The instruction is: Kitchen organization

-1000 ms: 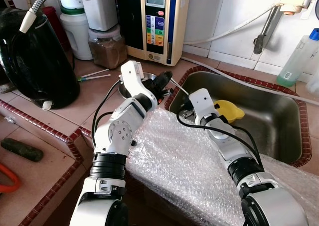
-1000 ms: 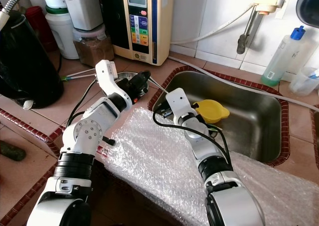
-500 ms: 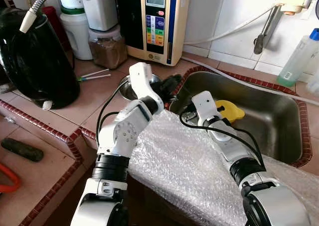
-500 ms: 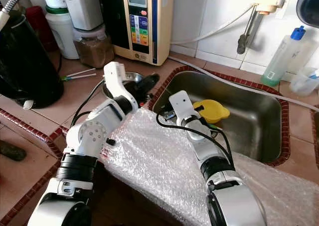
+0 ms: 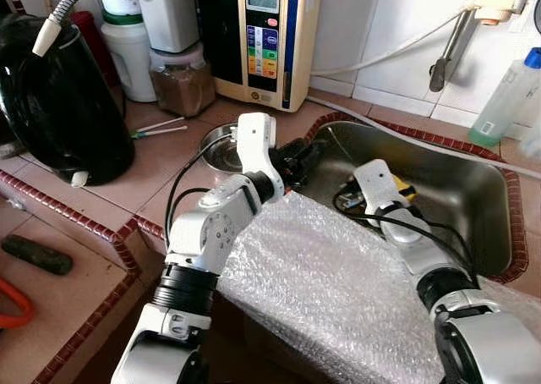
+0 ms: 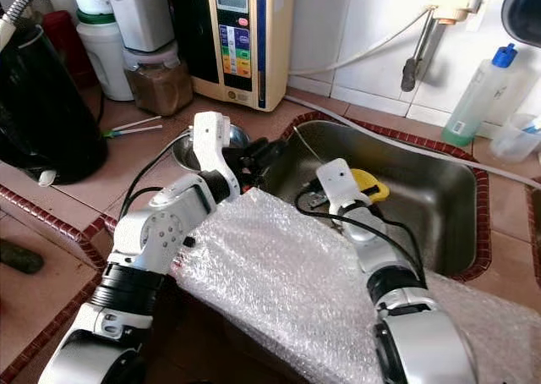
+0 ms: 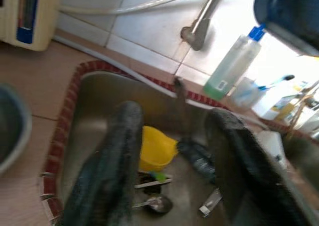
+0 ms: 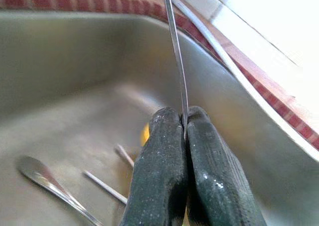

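— So where's the right gripper (image 8: 183,131)?
— Down in the sink (image 5: 473,200), fingers pressed together on a thin metal rod (image 8: 175,56) that stands up between them. A yellow cup (image 7: 155,147) and a spoon (image 8: 45,178) lie on the sink floor.
— And the left gripper (image 7: 174,151)?
— Over the sink's near edge, fingers apart, holding nothing. A steel bowl (image 5: 221,144) sits on the counter beside it.
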You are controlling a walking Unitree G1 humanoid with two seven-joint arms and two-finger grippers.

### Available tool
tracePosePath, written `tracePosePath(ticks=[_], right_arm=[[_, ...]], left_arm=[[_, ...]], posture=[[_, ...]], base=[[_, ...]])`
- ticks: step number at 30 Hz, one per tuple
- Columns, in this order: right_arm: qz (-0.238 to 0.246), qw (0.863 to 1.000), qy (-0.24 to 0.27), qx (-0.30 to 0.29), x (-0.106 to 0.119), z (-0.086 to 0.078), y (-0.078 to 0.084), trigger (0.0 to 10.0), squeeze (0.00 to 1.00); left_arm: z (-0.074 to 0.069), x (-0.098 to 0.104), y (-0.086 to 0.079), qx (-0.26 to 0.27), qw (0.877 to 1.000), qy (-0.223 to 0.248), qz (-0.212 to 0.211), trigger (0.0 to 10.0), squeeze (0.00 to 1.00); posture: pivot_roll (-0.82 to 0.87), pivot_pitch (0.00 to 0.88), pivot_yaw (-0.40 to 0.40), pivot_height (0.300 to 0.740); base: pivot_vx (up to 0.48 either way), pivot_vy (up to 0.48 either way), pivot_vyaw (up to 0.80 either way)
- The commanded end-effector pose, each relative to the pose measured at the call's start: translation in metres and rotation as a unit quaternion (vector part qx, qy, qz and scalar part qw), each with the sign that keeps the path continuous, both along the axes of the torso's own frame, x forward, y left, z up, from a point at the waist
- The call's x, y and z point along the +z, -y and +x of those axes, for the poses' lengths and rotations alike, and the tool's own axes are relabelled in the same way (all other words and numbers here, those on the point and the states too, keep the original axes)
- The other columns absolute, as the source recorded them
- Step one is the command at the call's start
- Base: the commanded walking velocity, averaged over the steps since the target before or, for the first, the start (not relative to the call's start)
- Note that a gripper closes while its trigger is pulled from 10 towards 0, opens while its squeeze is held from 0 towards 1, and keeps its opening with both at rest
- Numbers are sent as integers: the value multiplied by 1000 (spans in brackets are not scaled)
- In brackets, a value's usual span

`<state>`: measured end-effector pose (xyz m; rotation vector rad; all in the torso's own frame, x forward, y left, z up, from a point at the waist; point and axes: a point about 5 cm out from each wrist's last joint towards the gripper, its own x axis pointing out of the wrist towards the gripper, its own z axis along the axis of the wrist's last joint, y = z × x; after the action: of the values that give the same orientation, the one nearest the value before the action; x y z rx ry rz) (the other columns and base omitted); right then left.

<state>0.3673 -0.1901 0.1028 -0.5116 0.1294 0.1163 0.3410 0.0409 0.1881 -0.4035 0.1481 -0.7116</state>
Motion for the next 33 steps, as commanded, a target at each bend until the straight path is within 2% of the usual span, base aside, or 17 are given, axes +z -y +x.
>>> tracePosePath(ticks=[1,2,6,12,13,14,15,16,18,19,23,33], right_arm=[[-6,1000,-11,-15,-3,-1,7,0,0],[-16,999,-21,-28,-5,-3,15,0,0],[-23,998,-36,-47,-9,-6,27,0,0],[-30,995,-70,-66,-17,-10,35,0,0],[-37,994,-82,-66,-20,-11,36,2706,0],[-38,993,-90,-63,-22,-12,36,6667,0],[-38,993,-95,-61,-23,-12,36,6667,0],[-41,992,-104,-61,-25,-13,36,10000,0],[-35,991,-112,-59,-27,-14,36,10000,0],[-29,991,-116,-63,-28,-15,37,10000,1000],[-19,990,-121,-66,-30,-16,38,10000,1000],[14,988,-135,-74,-35,-20,40,10000,1000]], left_arm=[[-2,3,1,-8,1000,15,10,10000,1000],[-3,-1,-1,-9,1000,15,21,10000,1000],[-5,-7,-2,-14,999,13,36,10000,1000],[-7,-11,-1,-23,998,14,57,10000,1000],[-8,-14,-2,-27,998,10,63,10000,1000],[-9,-16,-3,-30,997,8,70,10000,1000],[-9,-17,-3,-32,997,6,74,10000,1000],[-10,-19,-3,-33,996,7,77,10000,1000],[-11,-21,-4,-38,995,6,89,10000,1000],[-12,-25,-4,-47,993,5,108,10000,1000],[-12,-32,-5,-52,988,7,144,10000,1000],[-13,-38,-6,-53,987,2,153,10000,1000]], posture=[[90,0,29,740],[89,0,31,740],[89,0,31,740],[92,0,30,740],[94,0,30,740],[93,0,31,740],[93,0,31,740],[93,0,31,740],[93,0,32,740],[92,0,34,740],[92,0,35,740],[86,0,36,740]], base=[[0,0,0],[0,0,0],[0,0,0],[0,0,0],[0,0,0],[0,0,0],[0,0,0],[0,0,0],[0,0,0],[0,0,0],[0,0,0],[0,0,0]])
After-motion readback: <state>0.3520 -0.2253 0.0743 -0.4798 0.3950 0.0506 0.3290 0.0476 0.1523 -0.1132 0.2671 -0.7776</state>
